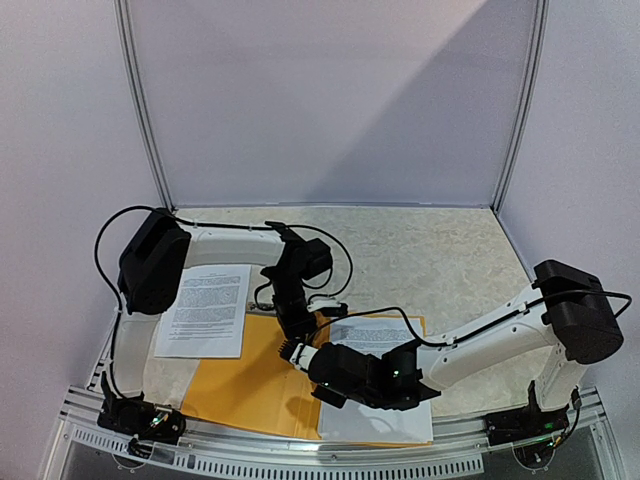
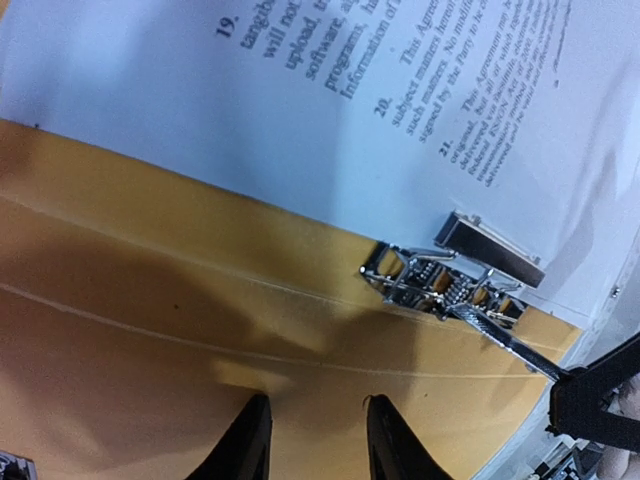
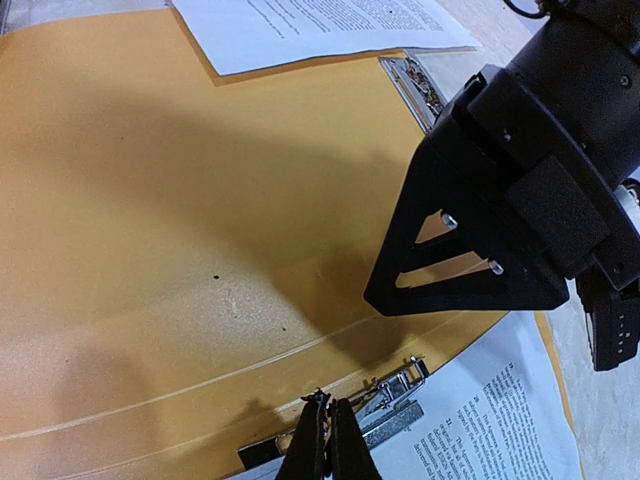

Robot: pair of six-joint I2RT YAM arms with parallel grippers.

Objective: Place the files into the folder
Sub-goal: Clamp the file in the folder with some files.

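The orange-yellow folder (image 1: 240, 385) lies open and flat on the table. One white printed sheet (image 1: 205, 310) lies off its left side. Another sheet (image 2: 300, 100) rests on the folder's right half, beside the metal clip (image 2: 440, 280). My left gripper (image 2: 318, 410) hovers over the bare orange surface (image 3: 180, 200), open, with nothing between its fingers. My right gripper (image 3: 328, 410) is shut, its tips right at the clip (image 3: 400, 395) and its thin lever (image 2: 510, 345). Whether it pinches the lever is unclear. In the top view both grippers (image 1: 293, 348) (image 1: 315, 370) meet over the folder's middle.
The left gripper's black body (image 3: 530, 190) hangs close in front of the right wrist camera. A metal rail (image 1: 330, 450) runs along the table's near edge. White walls (image 1: 330, 100) close off the back and sides, and cables (image 1: 330, 255) trail over the table.
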